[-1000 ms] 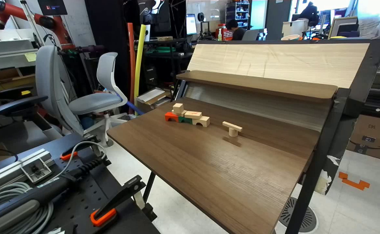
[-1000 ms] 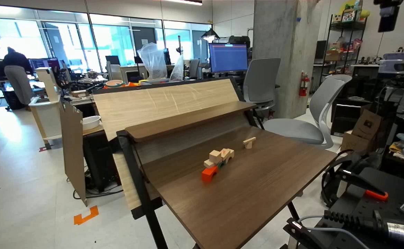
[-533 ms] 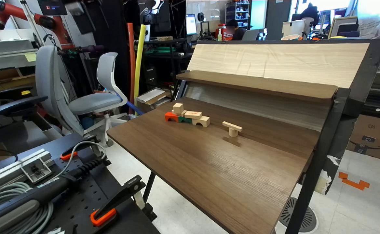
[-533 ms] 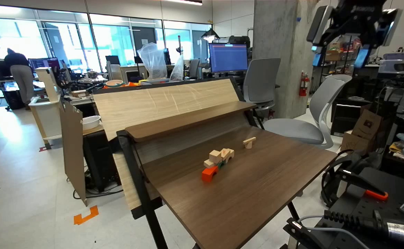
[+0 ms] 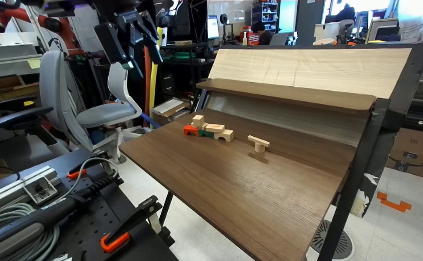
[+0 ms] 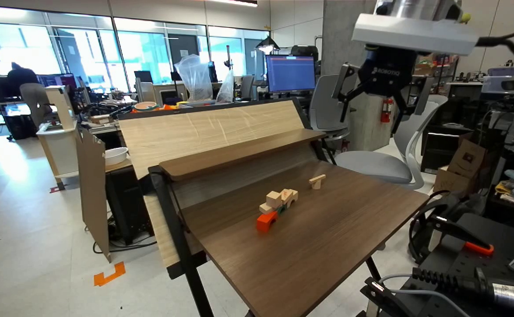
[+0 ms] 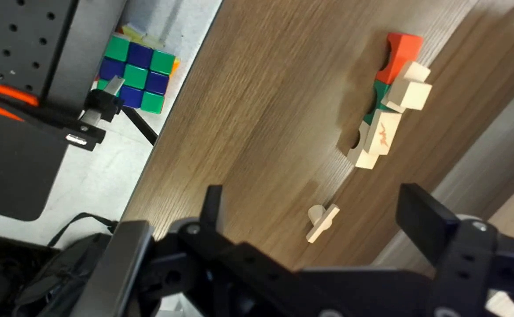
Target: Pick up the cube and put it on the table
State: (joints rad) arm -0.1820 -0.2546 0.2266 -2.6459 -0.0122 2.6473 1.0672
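The cube (image 5: 198,120) is a small pale wooden block on top of a low block structure; it also shows in an exterior view (image 6: 273,199) and in the wrist view (image 7: 416,95). The structure stands on the dark brown table (image 5: 215,174), which also shows in an exterior view (image 6: 327,251) and in the wrist view (image 7: 248,110). My gripper (image 6: 369,125) is open and empty, high above the table and apart from all blocks. It also shows in an exterior view (image 5: 149,67) and in the wrist view (image 7: 310,189).
Under the cube are a red arch (image 6: 264,222), a green arch (image 5: 206,134) and pale blocks. A cylinder with a thin plank (image 5: 258,140) on it stands apart. A raised brown shelf (image 5: 287,92) runs along the back. A black cart with clamps (image 5: 115,241) stands beside the table.
My gripper has come into view in both exterior views, moving down and in toward the table from above. The fingers stay apart. The blocks have not moved.
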